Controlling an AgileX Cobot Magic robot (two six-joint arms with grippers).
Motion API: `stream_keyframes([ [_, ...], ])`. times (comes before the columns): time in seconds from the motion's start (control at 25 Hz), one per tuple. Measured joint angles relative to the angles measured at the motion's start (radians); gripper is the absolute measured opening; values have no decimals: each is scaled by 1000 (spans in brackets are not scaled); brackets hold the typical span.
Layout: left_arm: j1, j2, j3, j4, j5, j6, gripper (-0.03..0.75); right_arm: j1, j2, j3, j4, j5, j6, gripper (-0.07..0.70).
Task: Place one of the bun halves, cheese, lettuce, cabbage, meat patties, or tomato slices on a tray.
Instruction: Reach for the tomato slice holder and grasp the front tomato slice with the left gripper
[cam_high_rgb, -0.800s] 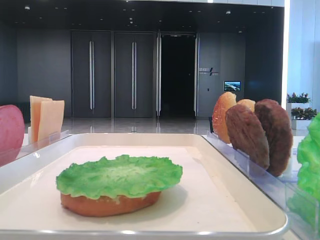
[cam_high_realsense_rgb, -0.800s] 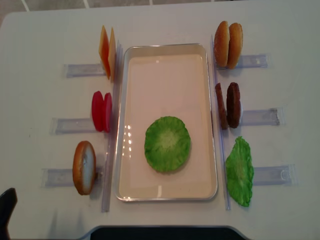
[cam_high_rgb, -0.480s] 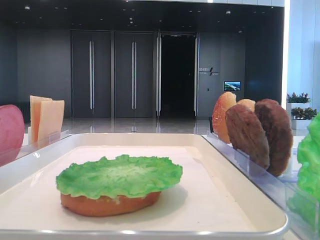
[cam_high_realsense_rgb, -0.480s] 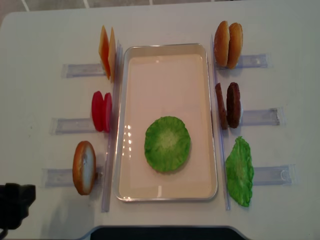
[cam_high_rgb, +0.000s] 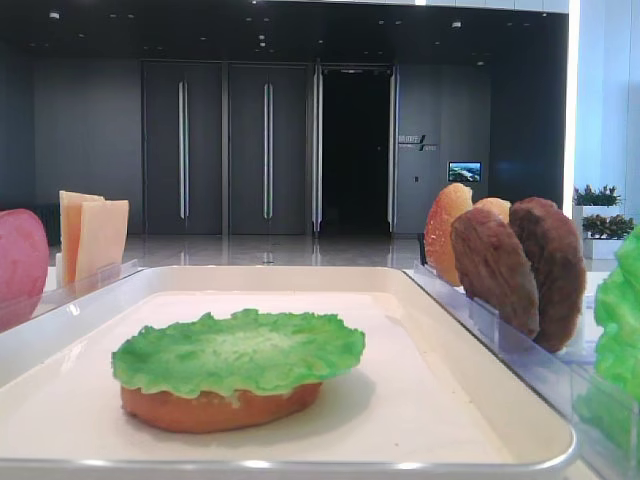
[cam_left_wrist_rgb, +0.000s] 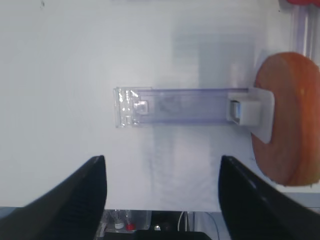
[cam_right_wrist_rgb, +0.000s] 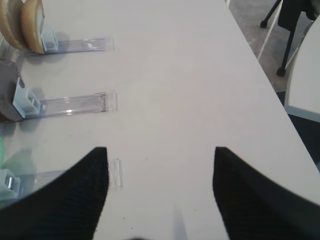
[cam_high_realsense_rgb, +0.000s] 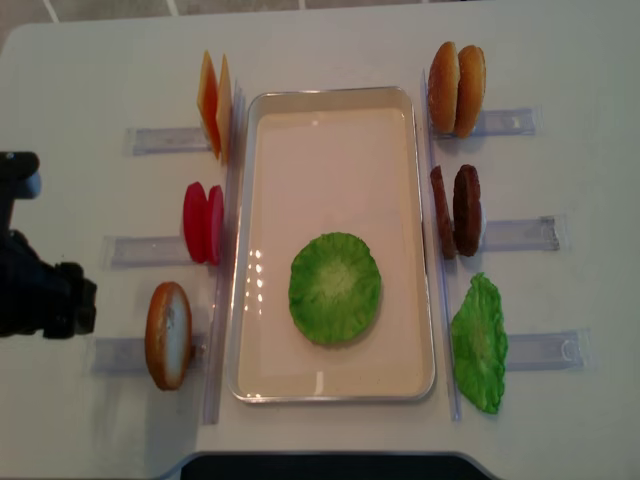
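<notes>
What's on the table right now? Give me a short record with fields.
tray: holds a bun base with lettuce on top
left racks: cheese, tomato slices, one bun half
right racks: two bun halves, meat patties, a spare lettuce leaf
left pincer: open, empty, near the bun half
right pincer: open, empty

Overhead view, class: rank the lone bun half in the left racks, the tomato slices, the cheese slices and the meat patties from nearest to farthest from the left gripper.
1. The bun half, just right of the left gripper, in the near left rack.
2. The tomato slices, in the middle left rack.
3. The cheese slices, in the far left rack.
4. The meat patties, across the tray, on the right.
</notes>
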Motion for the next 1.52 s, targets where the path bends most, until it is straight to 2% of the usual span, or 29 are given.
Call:
stream_keyframes([
  [0.4,0,331,-223,46,-10,-53,526,0,0,0,0,0,0,461],
  [0.68,0,478,-383,42,-8,-59,526,0,0,0,0,0,0,461],
  [0.84,0,517,-467,16,17,-62,526,0,0,0,0,0,0,461],
  [1.28,0,521,-489,11,23,-64,526,0,0,0,0,0,0,461],
  [1.52,-24,521,-489,-18,23,-119,526,0,0,0,0,0,0,461],
])
